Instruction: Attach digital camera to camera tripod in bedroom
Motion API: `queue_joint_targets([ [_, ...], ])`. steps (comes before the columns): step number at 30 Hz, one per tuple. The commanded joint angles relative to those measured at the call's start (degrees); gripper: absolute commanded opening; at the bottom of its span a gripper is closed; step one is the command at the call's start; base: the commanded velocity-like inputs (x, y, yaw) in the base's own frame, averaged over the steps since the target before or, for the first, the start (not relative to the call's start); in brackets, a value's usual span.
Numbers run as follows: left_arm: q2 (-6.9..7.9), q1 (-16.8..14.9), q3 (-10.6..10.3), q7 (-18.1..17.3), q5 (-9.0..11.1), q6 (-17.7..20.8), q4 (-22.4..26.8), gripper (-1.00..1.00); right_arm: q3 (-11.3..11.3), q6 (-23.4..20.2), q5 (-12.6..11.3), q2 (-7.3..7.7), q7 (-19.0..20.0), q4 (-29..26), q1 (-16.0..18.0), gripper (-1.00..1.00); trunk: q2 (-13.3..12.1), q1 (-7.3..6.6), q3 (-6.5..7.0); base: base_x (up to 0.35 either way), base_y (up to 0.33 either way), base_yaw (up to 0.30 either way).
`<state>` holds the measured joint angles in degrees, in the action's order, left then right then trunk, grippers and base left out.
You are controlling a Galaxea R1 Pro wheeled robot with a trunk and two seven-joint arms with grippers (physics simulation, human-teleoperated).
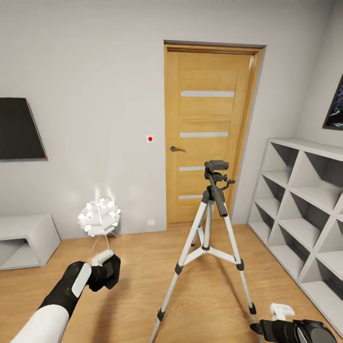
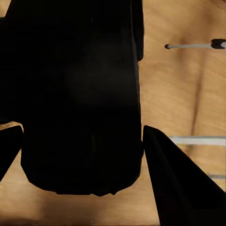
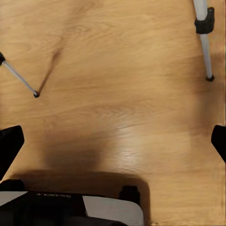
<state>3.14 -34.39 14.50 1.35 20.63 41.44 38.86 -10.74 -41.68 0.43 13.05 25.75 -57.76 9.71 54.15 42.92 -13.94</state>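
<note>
Standing upright on the pale wood floor (image 1: pixel 143 267), the camera tripod (image 1: pixel 208 247) is seen before the door (image 1: pixel 209 133), its silver legs splayed, its black head bare. The digital camera (image 2: pixel 80 94), matte and boxy, is clamped in the left gripper (image 1: pixel 107 271), low and left of that head. The right gripper (image 3: pixel 113 141) is spread, holding nothing.

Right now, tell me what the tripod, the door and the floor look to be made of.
Camera tripod: legs look like silver-grey metal tubing with a dull sheen; clamps, feet and head look like matte black plastic, though this is a render. Door: honey-toned wood with visible grain, pale horizontal inlay strips and a dark metal-looking handle. Floor: light wood planks with grain and a soft gloss.
</note>
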Motion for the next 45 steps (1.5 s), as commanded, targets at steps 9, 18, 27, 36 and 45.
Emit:
queue_joint_targets([
  [9,0.01,-0.06,-0.07,0.36,-5.87,-24.15,-32.74,-1.0,-0.18,25.32,7.5,0.0,-4.31,31.72,0.05,1.0,-3.56,-1.98,1.55,0.0,0.0,0.0],
  [18,-0.47,6.12,-0.2,0.4,-8.6,-32.87,-38.16,-1.0,0.1,37.94,7.76,-0.11,-10.79,46.2,0.05,1.0,-7.17,-3.96,3.17,0.0,0.0,0.0],
  [27,-0.5,14.6,-0.21,0.41,-9.04,-34.99,-38.76,-1.0,0.12,47.81,7.64,-0.04,-17.27,57.67,0.05,1.0,-10.78,-5.93,4.78,0.0,0.0,0.0],
  [36,-0.49,18.42,-0.19,0.41,-8.96,-37.59,-38.85,-1.0,0.2,48.54,7.65,-0.15,-19.2,58.43,0.05,1.0,-14.39,-7.91,6.4,0.0,0.0,0.0],
  [45,-0.68,18.57,-0.17,0.41,-8.85,-37.79,-38.86,-1.0,0.29,47.07,7.66,-0.75,-18.82,59.69,-0.89,1.0,-18.0,-9.89,8.01,0.0,0.0,0.0],
])
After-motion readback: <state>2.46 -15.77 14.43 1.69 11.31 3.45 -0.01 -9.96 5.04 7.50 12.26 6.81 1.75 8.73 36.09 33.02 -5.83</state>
